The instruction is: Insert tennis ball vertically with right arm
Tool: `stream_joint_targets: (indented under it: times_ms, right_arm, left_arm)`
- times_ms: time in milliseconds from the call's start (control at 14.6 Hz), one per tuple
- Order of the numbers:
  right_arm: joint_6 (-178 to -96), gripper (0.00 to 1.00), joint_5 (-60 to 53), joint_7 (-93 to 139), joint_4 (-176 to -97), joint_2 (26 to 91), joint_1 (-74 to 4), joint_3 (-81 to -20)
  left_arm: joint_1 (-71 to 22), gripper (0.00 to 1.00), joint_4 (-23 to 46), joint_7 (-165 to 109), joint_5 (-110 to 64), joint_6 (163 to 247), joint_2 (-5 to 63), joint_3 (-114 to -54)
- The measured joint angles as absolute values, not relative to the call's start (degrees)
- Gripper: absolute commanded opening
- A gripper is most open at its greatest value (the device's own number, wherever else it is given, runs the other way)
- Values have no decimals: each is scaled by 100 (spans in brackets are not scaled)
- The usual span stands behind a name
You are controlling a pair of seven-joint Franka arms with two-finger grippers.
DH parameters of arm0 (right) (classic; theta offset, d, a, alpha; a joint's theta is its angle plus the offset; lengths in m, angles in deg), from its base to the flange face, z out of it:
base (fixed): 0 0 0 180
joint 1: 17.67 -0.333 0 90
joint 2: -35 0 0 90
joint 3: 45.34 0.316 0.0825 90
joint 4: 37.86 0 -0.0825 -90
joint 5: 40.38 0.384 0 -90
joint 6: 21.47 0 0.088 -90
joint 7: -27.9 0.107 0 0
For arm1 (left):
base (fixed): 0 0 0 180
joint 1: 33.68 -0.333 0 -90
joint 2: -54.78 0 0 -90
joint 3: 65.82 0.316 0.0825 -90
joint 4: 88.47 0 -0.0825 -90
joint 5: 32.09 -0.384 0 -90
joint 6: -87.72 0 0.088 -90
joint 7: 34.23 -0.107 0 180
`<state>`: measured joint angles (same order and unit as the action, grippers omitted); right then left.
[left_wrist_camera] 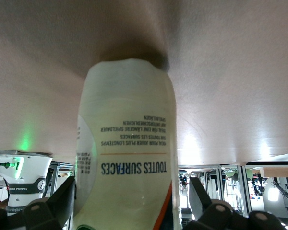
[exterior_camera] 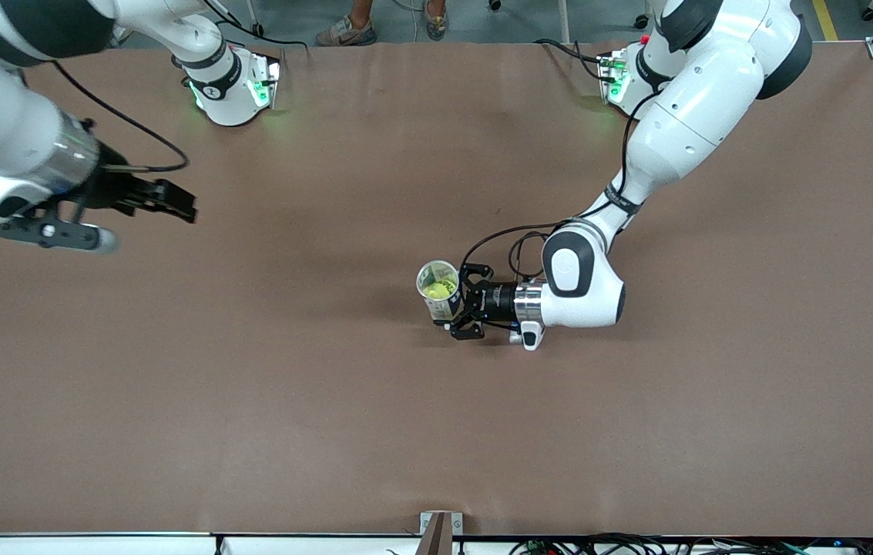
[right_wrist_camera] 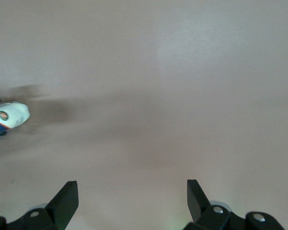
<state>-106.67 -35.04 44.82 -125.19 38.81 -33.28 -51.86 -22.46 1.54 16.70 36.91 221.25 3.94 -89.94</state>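
A clear tube can [exterior_camera: 442,297] with a printed label stands upright near the middle of the table, its mouth open at the top. A yellow-green tennis ball [exterior_camera: 438,289] lies inside it. My left gripper [exterior_camera: 468,303] reaches in low from the left arm's end and brackets the can [left_wrist_camera: 127,143]. It is open, with a gap showing between one finger and the can's wall. My right gripper [exterior_camera: 174,202] hangs in the air over the right arm's end of the table, open and empty [right_wrist_camera: 132,189]. The right wrist view catches the can [right_wrist_camera: 7,117] at its edge.
The brown table [exterior_camera: 328,401] is bare around the can. Both arm bases [exterior_camera: 236,92] stand along the edge farthest from the front camera. A small bracket [exterior_camera: 440,532] sits at the table's nearest edge.
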Motion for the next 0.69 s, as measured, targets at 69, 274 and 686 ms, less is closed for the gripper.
stream_joint_targets:
  times_ms: [69, 274, 686]
  right_arm:
    - [-10667, 100, -3565, 4182, -12605, 3773, -3166, -5185]
    - [-10697, 100, -3629, 3402, -12750, 3592, -2654, -5184]
    - [-11058, 100, -3894, 2600, -12739, 3536, -2283, -5162]
  left_arm:
    - [-2251, 100, 161, 1669, 3691, 22125, 394, -8971]
    - [-2260, 100, 220, 1669, 3691, 22125, 392, -8890]
    - [-2410, 100, 329, 1669, 3691, 22117, 392, -8851]
